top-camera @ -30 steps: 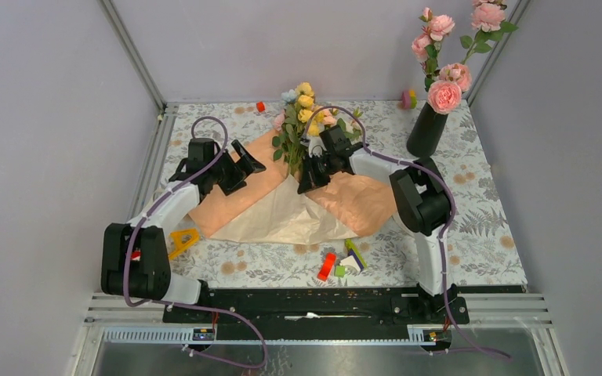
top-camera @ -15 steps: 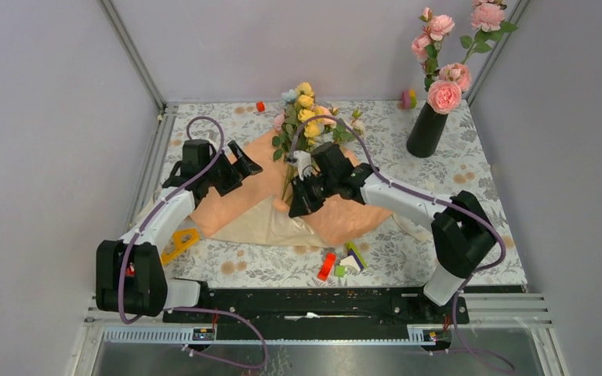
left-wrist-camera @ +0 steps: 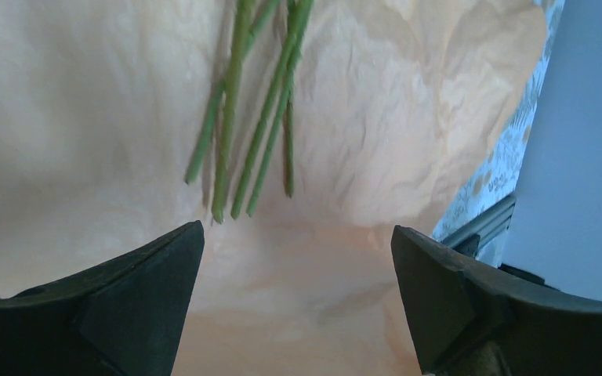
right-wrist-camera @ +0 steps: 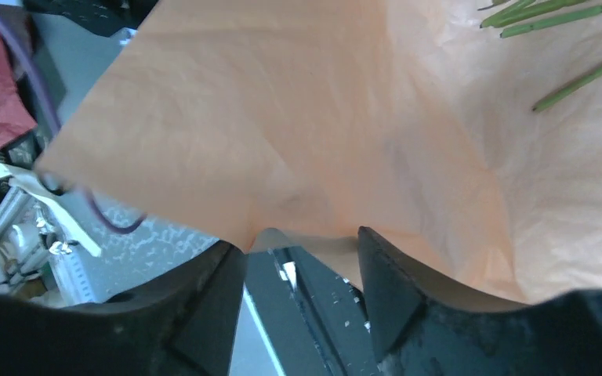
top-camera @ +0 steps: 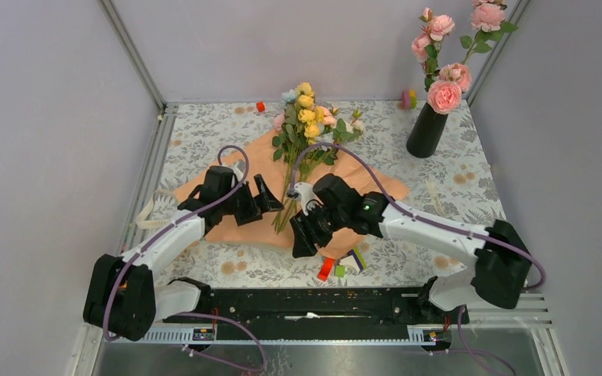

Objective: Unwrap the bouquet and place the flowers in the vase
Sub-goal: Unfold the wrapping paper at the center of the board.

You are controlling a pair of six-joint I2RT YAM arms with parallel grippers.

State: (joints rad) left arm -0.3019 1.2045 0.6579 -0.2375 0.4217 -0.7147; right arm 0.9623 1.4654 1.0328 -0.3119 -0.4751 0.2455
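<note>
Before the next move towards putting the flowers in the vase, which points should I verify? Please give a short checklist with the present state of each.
1. Wrapping opened out: ok. The paper lies spread under the flowers.
2. Stems free to grasp: ok. The stems lie bare on top of the paper.
3. Left pincer ready: ok. It is wide open, and the stem ends lie just ahead of it.
4. Right pincer clear of the paper: cannot tell. Its jaws stand apart, but a paper edge sits at the gap.
5. Vase upright: ok.
6. Room in the vase neck: cannot tell. Large pink roses already stand in it.
</note>
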